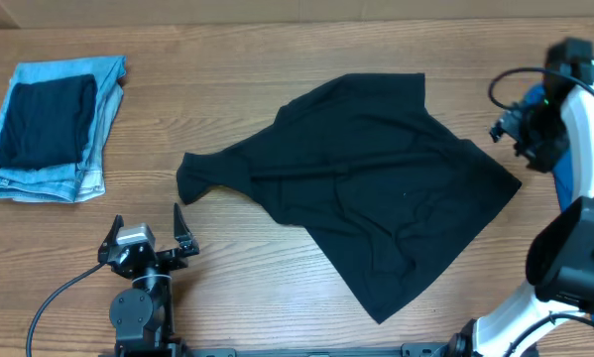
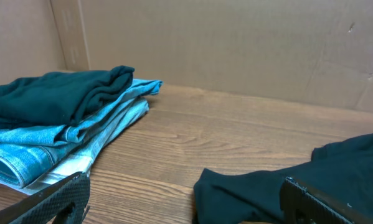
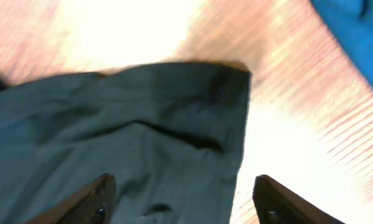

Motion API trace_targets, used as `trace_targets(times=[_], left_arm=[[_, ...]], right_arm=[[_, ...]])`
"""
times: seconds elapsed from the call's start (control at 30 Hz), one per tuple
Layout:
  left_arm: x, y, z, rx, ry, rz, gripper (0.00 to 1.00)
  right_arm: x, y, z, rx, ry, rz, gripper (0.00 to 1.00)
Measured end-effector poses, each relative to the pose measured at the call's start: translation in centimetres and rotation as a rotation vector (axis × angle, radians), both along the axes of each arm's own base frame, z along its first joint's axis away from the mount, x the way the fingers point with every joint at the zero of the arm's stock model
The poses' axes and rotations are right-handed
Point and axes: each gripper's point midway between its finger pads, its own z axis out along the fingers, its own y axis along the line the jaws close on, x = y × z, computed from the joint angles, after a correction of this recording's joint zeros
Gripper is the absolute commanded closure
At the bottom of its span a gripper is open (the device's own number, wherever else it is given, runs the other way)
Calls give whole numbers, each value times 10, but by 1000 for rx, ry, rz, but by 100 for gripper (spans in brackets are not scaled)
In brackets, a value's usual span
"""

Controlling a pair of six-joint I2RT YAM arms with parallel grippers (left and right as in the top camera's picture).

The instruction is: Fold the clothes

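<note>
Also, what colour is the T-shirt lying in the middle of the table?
Plain black, with no pattern. The T-shirt shows best in the overhead view.

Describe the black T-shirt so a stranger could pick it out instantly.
On the wooden table, look to the middle, right of the folded jeans. The black T-shirt lies spread out and rumpled, unlike that neat pile.

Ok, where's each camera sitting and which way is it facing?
Overhead: fixed above the table, looking straight down at the black T-shirt, folded jeans and both arms.
Left wrist: low near the table's front, facing the back wall across jeans and T-shirt; open left gripper frames the bottom.
Right wrist: above the T-shirt's right edge, looking down; open right gripper below, blue garment in the corner.
Shared: all three see the T-shirt.
</note>
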Motion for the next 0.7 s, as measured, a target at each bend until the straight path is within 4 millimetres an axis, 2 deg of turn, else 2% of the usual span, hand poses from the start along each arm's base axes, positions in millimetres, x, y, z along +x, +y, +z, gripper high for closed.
trace_targets(times=[0.07,0.17,0.33,0.4,0.57,0.7], left_arm=[[0,0,0,0,0,0,0],[0,0,0,0,0,0,0],[0,0,0,0,0,0,0],[0,0,0,0,0,0,0],[0,0,0,0,0,0,0],[0,0,0,0,0,0,0]], right_arm=[[-15,-5,-17,36,38,-40,40],[-30,1,-36,73,89,-47,51],[-45,10,-57,103,133,-46,51],[-47,12,-64,110,136,-56,47],[-35,18,-68,150,77,-72,39],[-31,11,-69,113,63,-72,40]])
